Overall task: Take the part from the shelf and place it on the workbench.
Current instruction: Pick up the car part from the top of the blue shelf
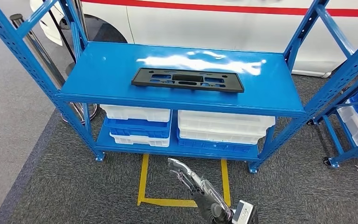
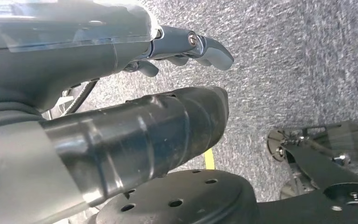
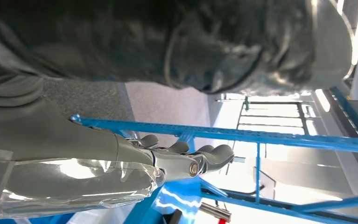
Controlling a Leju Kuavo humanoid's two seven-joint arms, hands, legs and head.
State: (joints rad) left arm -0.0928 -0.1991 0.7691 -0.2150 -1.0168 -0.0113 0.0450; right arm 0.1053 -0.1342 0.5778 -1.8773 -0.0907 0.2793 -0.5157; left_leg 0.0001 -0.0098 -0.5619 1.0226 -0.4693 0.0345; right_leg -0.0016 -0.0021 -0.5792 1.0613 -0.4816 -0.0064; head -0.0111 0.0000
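A long, flat black part (image 1: 187, 80) with several cut-outs lies across the middle of the blue shelf's top board (image 1: 97, 70). Raised in front of the shelf, above its top board, my right hand (image 1: 186, 175) reaches forward with its fingers stretched out and nothing in them; it is well short of the part. In the right wrist view the same hand (image 3: 186, 161) is empty, with the blue shelf frame (image 3: 270, 136) ahead of it. My left hand (image 2: 186, 46) hangs over the grey carpet, fingers apart and empty.
White and blue bins (image 1: 223, 127) are stacked on the lower shelf. Yellow tape (image 1: 143, 179) marks a box on the carpet in front of the shelf. A second blue rack (image 1: 354, 116) stands at the right, a chrome post (image 1: 37, 46) at the left, and a white vehicle (image 1: 214, 25) behind.
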